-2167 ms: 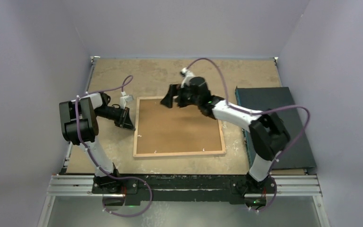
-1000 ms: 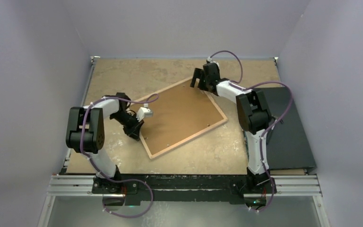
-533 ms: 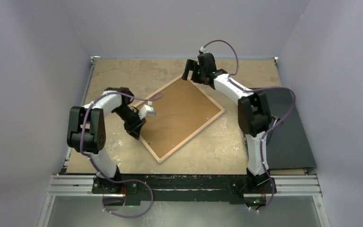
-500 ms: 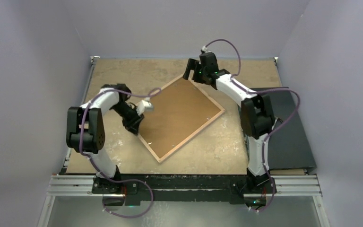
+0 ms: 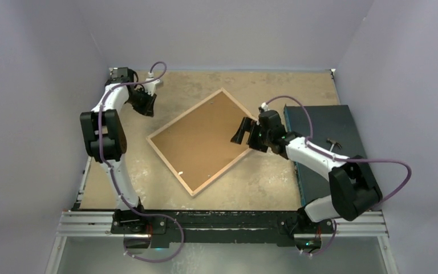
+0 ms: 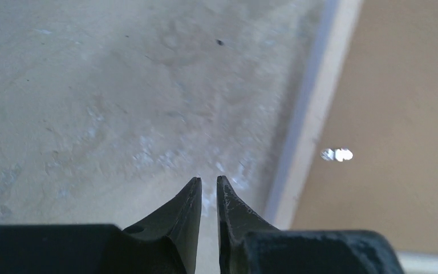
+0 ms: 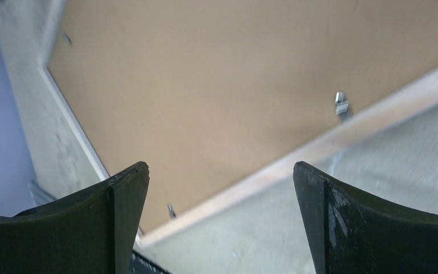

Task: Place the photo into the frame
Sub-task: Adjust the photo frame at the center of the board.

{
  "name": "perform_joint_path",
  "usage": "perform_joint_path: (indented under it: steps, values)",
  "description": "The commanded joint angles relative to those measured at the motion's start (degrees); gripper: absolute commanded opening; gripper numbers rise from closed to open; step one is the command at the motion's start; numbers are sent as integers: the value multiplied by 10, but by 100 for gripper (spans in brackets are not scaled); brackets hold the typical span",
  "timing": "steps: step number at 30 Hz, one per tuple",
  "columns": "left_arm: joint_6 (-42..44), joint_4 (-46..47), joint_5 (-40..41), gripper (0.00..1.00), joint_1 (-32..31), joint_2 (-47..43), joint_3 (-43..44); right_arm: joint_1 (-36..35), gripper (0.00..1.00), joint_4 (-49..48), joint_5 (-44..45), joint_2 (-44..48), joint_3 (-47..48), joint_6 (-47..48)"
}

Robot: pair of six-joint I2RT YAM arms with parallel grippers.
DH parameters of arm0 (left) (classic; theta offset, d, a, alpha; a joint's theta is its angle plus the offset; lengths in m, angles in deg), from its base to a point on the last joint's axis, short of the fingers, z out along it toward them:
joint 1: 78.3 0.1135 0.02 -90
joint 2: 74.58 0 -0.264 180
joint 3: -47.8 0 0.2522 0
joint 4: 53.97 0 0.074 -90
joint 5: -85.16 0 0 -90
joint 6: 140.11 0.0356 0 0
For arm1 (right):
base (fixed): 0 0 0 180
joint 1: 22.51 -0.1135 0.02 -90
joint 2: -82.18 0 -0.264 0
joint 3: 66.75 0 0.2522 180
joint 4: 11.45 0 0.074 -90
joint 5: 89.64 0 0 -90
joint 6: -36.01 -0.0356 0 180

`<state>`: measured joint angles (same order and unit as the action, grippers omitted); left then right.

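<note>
The large rectangular picture frame (image 5: 170, 166) with thin light-wood rails lies flat, back side up, in the middle of the worn tan tabletop (image 5: 262, 85). It is turned so that its corners point like a diamond, and a plain brown backing board (image 5: 199, 137) fills it.

The right gripper (image 5: 239, 132) hangs over the frame's right-hand part, close to its right corner. Its jaws are spread as wide as they go and hold nothing. In the right wrist view the gripper (image 7: 221, 168) looks down on the backing board (image 7: 217, 80), with the wooden rail (image 7: 274, 170) running slantwise between the two fingers (image 7: 122, 220) and a small metal tab (image 7: 341, 105) at the rail's inner edge.

The left gripper (image 5: 147, 108) is at the far left of the table, off the frame and beyond its upper left edge. In the left wrist view its tips (image 6: 208, 182) stand apart by only a narrow slit, with nothing between them. They are over bare tabletop, and the pale rail (image 6: 308, 125) passes just to their right without touching them.

The right arm reaches in over a dark flat mat (image 5: 319, 117) at the table's right side.
</note>
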<state>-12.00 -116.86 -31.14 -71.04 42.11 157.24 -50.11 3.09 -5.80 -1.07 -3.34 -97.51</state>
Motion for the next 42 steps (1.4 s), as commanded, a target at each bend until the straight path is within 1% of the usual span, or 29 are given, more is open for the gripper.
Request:
perform_joint_path:
  steps: [1,3,6,9,15,19,21,25,27,31,34,36,38,39,40,42]
  values:
    - [-88,65,30,13,4,53,50,-20,99,-17,-59,54,-62,-36]
    - [-90,71,33,13,4,66,42,-23,99,-31,-83,63,-95,-48]
    - [-73,60,13,12,4,70,10,-23,99,-59,-120,65,-132,-71]
    - [-45,41,-16,12,1,57,-37,-23,99,-56,-121,51,-131,-69]
    - [21,2,-43,12,-5,-10,-149,-20,99,-63,-102,-7,-93,-51]
    - [58,-32,-64,12,-12,-50,-215,-17,99,-36,-50,-35,-43,-26]
    - [59,-35,-61,12,-30,-76,-252,-13,99,-26,-20,-43,-21,-16]
    - [43,-13,-54,13,-74,-129,-315,-1,99,-13,0,-67,17,2]
    - [36,-11,-57,13,-92,-136,-326,2,99,-12,3,-82,32,9]
    - [34,-16,-69,13,-96,-141,-336,5,99,4,23,-112,62,21]
    - [15,1,-43,13,-90,-157,-340,9,99,35,57,-103,78,22]
    - [2,9,-35,14,-67,-169,-330,9,99,53,83,-79,80,19]
    - [-8,0,-46,15,-25,-175,-303,9,99,66,117,-46,79,15]
    - [-9,-13,-60,17,-6,-177,-284,9,99,62,142,-28,76,15]
    - [-4,-33,-78,18,10,-177,-268,6,99,59,148,-10,74,14]
    - [10,-74,-116,23,25,-181,-252,-9,99,51,140,14,69,7]
